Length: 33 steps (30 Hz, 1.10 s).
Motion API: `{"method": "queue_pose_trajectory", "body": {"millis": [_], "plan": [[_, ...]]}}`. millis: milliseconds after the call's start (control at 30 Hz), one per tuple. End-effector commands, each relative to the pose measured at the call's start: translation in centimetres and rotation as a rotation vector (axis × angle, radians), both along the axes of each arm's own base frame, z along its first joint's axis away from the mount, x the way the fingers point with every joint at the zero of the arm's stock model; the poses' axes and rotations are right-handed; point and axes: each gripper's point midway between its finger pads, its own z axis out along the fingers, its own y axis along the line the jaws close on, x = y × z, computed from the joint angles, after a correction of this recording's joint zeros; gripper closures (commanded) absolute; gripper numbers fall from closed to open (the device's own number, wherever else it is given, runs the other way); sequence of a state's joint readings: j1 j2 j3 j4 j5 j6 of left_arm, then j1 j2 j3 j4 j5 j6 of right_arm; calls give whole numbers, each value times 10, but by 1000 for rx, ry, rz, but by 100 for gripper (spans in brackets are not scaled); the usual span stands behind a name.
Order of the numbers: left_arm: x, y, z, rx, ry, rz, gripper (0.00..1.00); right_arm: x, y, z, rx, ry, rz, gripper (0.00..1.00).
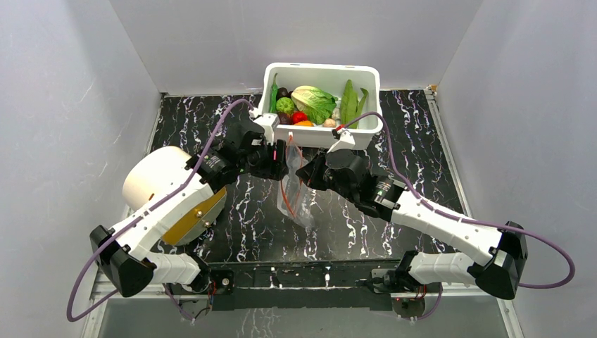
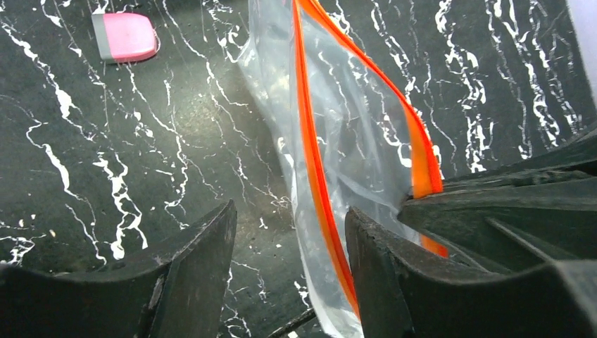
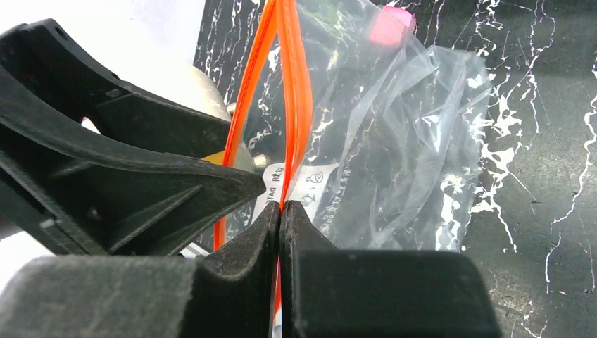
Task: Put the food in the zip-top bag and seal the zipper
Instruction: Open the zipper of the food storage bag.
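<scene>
The clear zip-top bag point(image 1: 296, 203) hangs empty between my two grippers in front of the white tub point(image 1: 320, 137). My right gripper point(image 3: 281, 208) is shut on one side of the orange zipper point(image 3: 299, 84) at the bag's mouth. My left gripper point(image 2: 290, 211) is open, with the other zipper side point(image 2: 310, 141) running between its fingers, close to the right finger point(image 2: 394, 282). The mouth is parted. The food lies in the tub: cabbage point(image 1: 315, 101), green ball point(image 1: 285, 105), tomato point(image 1: 299, 117), pods point(image 1: 350, 102).
A white drum with a brass-coloured face point(image 1: 158, 179) stands at the left beside my left arm. A small pink and grey block point(image 2: 123, 36) lies on the black marbled table point(image 1: 415, 141) near the bag. Grey walls enclose the table.
</scene>
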<state>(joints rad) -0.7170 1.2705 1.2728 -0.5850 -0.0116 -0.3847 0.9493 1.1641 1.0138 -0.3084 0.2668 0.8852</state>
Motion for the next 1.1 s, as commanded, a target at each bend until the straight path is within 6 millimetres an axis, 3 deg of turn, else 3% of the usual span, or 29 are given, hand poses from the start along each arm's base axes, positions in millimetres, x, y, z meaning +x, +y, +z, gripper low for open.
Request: {"method": "queue_pose_trajectory", "body": {"millis": [0,300,400,567,733,967,1067], "plan": [[-4,9,-9,75,13,4,44,2,3,39,113,-76,-12,100],[-2,-5,-12,71,-7,-15,36,3,6,40,119,-79,-11,100],[0,-4,-13,81,-16,-4,52,4,6,37,114,-73,-12,100],[-4,-3,-8,50,-30,-2,99,3,-1,26,91,-71,-26,100],[-11,4,2,-15,-76,12,100,3,-11,14,56,-72,-50,100],[-11,23,-6,23,-162,32,100,1,-15,7,16,-72,-41,97],[-11,24,-10,26,-189,13,100,-4,-9,12,44,-72,-1,90]]}}
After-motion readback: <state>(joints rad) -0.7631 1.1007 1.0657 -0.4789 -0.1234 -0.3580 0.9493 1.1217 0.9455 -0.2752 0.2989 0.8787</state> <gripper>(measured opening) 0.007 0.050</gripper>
